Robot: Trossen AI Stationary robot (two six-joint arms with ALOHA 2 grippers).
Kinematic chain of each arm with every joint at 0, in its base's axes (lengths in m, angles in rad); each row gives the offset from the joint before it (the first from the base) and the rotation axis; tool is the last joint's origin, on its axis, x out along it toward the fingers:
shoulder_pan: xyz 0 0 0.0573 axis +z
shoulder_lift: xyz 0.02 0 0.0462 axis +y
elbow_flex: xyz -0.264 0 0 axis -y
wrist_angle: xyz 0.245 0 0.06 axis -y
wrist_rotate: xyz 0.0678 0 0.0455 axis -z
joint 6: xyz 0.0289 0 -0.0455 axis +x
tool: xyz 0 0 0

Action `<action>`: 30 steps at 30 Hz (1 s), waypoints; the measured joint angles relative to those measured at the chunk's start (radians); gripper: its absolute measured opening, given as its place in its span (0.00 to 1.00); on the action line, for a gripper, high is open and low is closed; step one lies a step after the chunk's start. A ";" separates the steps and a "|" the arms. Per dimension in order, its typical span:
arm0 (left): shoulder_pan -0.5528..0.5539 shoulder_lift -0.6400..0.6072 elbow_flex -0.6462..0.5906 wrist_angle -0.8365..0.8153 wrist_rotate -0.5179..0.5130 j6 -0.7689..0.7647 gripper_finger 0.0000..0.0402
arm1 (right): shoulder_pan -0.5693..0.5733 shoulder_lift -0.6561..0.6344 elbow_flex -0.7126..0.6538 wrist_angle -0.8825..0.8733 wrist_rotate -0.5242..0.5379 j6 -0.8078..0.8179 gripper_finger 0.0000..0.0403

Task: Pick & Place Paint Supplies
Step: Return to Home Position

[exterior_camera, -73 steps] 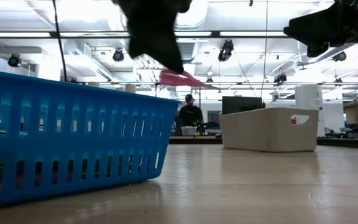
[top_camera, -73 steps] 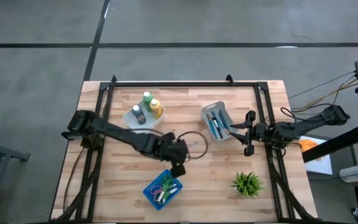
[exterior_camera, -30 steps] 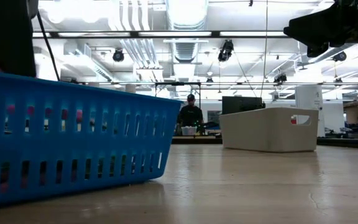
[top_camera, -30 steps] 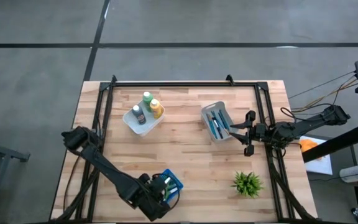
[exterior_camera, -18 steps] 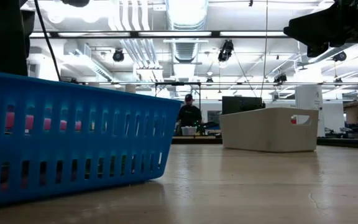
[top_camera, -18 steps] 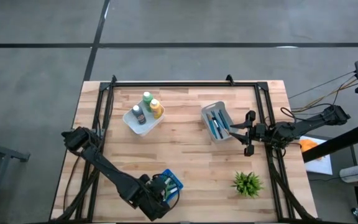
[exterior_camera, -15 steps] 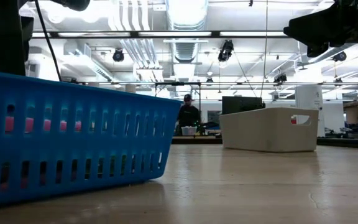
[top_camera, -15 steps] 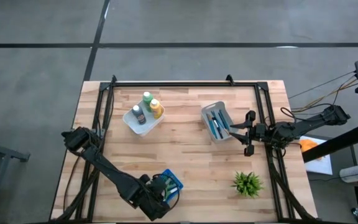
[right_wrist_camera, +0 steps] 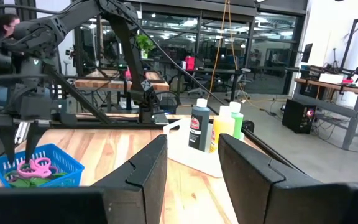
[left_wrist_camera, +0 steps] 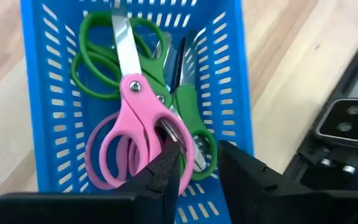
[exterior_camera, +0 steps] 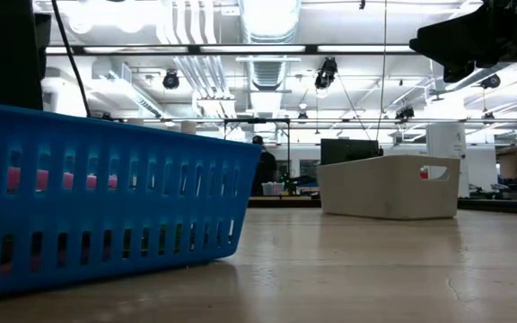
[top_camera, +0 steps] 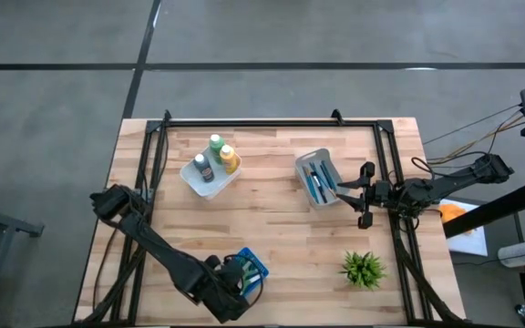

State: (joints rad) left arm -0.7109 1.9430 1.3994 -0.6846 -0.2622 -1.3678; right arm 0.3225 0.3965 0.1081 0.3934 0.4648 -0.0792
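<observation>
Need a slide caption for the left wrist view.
Left tool, open, hovers over the blue bin holding pink scissors atop green scissors.

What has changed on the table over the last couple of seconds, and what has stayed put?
The left hand swung from mid-table to the blue bin at the front edge and let go of the pink scissors, which now lie inside it. The right hand, bottles, brushes and potted plant stayed put.

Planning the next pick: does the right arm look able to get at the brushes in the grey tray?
Probably yes: the right gripper waits beside the grey tray, jaws open, and the brushes lie uncovered, nothing between them.
</observation>
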 joint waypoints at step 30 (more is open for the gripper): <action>0.064 -0.180 -0.018 0.166 -0.564 0.725 0.00 | 0.000 0.000 0.000 0.000 0.000 0.000 0.35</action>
State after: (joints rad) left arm -0.6472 1.7627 1.3818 -0.5184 -0.8262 -0.6429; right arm 0.3226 0.3962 0.1081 0.3934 0.4648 -0.0792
